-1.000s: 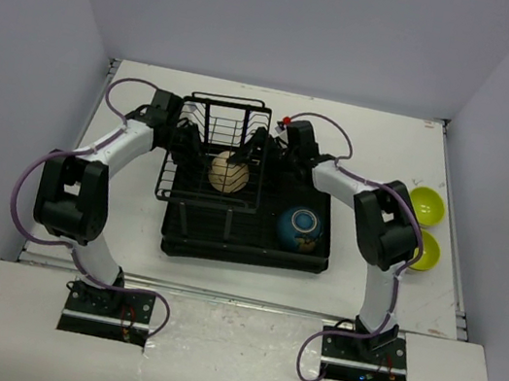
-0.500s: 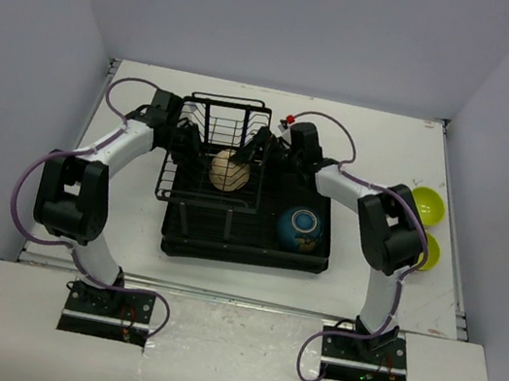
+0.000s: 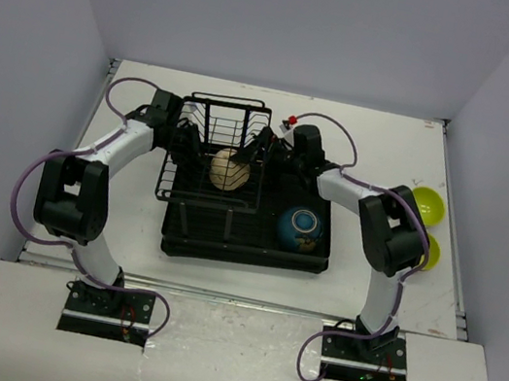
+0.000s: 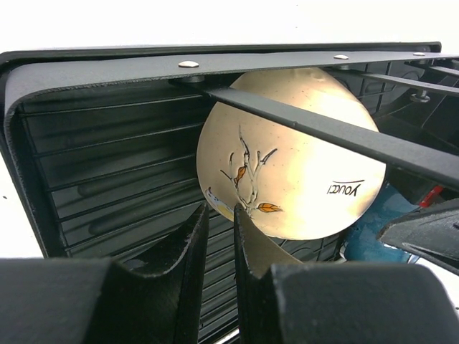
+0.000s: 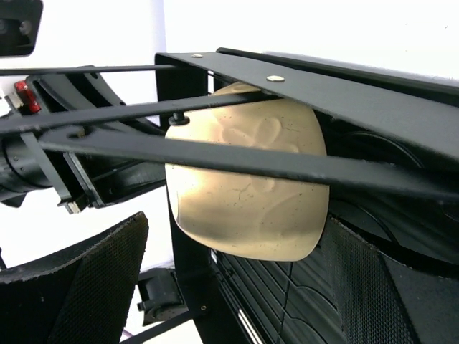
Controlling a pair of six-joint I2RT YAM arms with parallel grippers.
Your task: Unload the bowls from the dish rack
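The black dish rack [image 3: 243,256] sits mid-table. A pale bowl [image 3: 228,170] stands on edge in its wire slots. In the left wrist view it is a cream-white bowl [image 4: 301,172] with a painted twig. My left gripper [image 4: 220,209] is shut on its lower rim, and from above it reaches in from the left [image 3: 191,143]. The right wrist view shows a tan bowl [image 5: 244,193] behind the rack bars. My right gripper [image 5: 237,287] is wide open just short of it, one finger to each side. A blue bowl [image 3: 300,226] lies on the tray part. Whether the pale bowl is one or two I cannot tell.
Two lime-green bowls [image 3: 426,206] [image 3: 427,252] sit on the white table to the right of the rack, beside the right arm's elbow. Rack bars [image 5: 287,79] [image 4: 308,122] cross in front of the bowls in both wrist views. White walls close in the table.
The right arm's wrist and forearm have swung slightly to the right. The left arm, the bowls and both grippers' openings look unchanged.
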